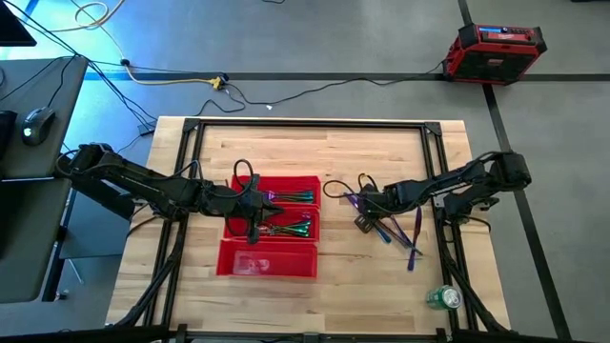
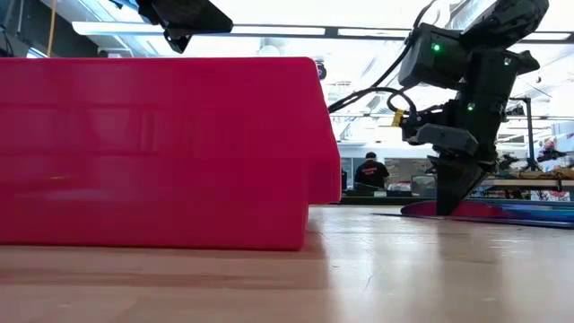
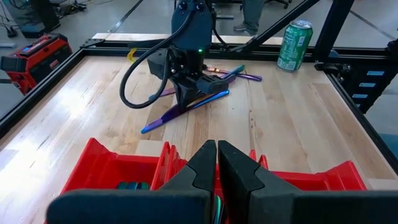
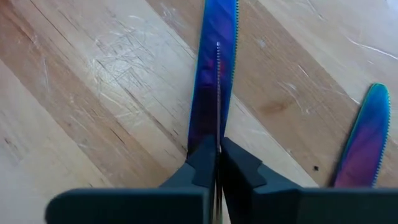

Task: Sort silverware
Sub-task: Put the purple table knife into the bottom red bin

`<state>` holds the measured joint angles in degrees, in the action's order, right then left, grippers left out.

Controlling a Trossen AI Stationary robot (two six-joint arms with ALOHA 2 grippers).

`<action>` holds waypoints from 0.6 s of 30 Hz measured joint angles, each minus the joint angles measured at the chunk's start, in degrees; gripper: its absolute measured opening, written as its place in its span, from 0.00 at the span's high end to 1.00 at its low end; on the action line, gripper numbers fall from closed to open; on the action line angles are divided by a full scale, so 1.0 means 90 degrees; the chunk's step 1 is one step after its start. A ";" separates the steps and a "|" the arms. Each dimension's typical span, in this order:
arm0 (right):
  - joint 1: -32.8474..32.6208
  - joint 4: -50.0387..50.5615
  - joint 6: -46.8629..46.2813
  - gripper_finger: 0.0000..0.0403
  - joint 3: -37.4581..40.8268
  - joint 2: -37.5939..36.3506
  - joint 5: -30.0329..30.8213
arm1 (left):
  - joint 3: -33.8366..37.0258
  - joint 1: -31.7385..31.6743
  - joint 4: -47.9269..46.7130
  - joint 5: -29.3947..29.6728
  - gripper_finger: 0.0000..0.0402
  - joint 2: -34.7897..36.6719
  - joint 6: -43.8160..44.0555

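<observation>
The red tray sits mid-table, and iridescent silverware lies in its far and middle compartments. More silverware is scattered on the wood to the tray's right. My left gripper is shut and hovers above the tray's middle compartment; I see nothing in it. My right gripper points down into the loose pile and is shut on a thin piece. A blue-purple knife blade lies right under it. Another knife tip lies beside. My right gripper pinches a thin silverware piece between its two fingers, and the piece shows edge-on in the wrist view. The fingers come from above, pointing down, with their tips at the table. Which end of the piece they hold is hidden by the gripper.
A green can stands near the table's near right corner. A black frame runs around the tabletop. Cables and a red case lie on the floor beyond the far edge. A person stands far off in the room.
</observation>
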<state>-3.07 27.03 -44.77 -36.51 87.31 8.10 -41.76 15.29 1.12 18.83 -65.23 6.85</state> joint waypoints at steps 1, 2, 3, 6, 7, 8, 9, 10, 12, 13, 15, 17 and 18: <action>0.0000 0.0102 -0.0015 1.00 -0.0060 0.0016 0.0006 | 0.0000 0.0002 -0.0002 0.0000 1.00 0.0000 0.0000; 0.0000 0.0228 0.0000 1.00 -0.0139 0.0029 0.0032 | 0.0000 0.0002 -0.0002 0.0000 1.00 0.0000 0.0000; 0.0000 0.0348 0.0049 1.00 -0.0244 0.0032 0.0078 | 0.0000 0.0002 -0.0002 0.0000 1.00 0.0000 0.0000; -0.0002 0.0824 0.0264 1.00 -0.0603 0.0060 0.0323 | 0.0000 0.0002 -0.0002 0.0000 1.00 0.0000 0.0000; -0.0001 0.0989 0.0328 1.00 -0.0724 0.0063 0.0432 | 0.0000 0.0002 -0.0002 0.0000 1.00 0.0000 0.0000; 0.0001 0.1088 0.0403 1.00 -0.0858 0.0062 0.0558 | 0.0000 0.0002 -0.0004 0.0000 1.00 0.0000 0.0000; 0.0002 0.1114 0.0481 1.00 -0.0997 0.0055 0.0683 | 0.0000 0.0001 -0.0006 0.0000 1.00 0.0000 0.0000; 0.0002 0.1136 0.0531 1.00 -0.1115 0.0050 0.0809 | 0.0000 0.0000 -0.0011 0.0000 1.00 0.0000 0.0000; -0.0001 0.1202 0.0585 1.00 -0.1312 0.0046 0.1055 | 0.0000 0.0000 -0.0019 0.0000 1.00 0.0000 0.0000; -0.0019 0.1209 0.0663 1.00 -0.1411 0.0046 0.1163 | 0.0000 0.0002 -0.0047 0.0000 1.00 0.0000 0.0000; -0.0061 0.1144 0.0761 1.00 -0.1601 0.0041 0.1383 | 0.0000 0.0000 -0.0100 -0.0001 1.00 0.0000 0.0000; -0.0092 0.1063 0.0848 1.00 -0.1689 0.0026 0.1440 | 0.0000 0.0000 -0.0154 0.0000 1.00 0.0000 0.0005; -0.0092 0.1063 0.0848 1.00 -0.1671 0.0024 0.1424 | 0.0002 0.0000 -0.0184 0.0000 1.00 0.0000 0.0007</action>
<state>-3.90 36.59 -37.14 -51.55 87.53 20.92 -41.74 15.29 -0.54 18.83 -65.23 6.92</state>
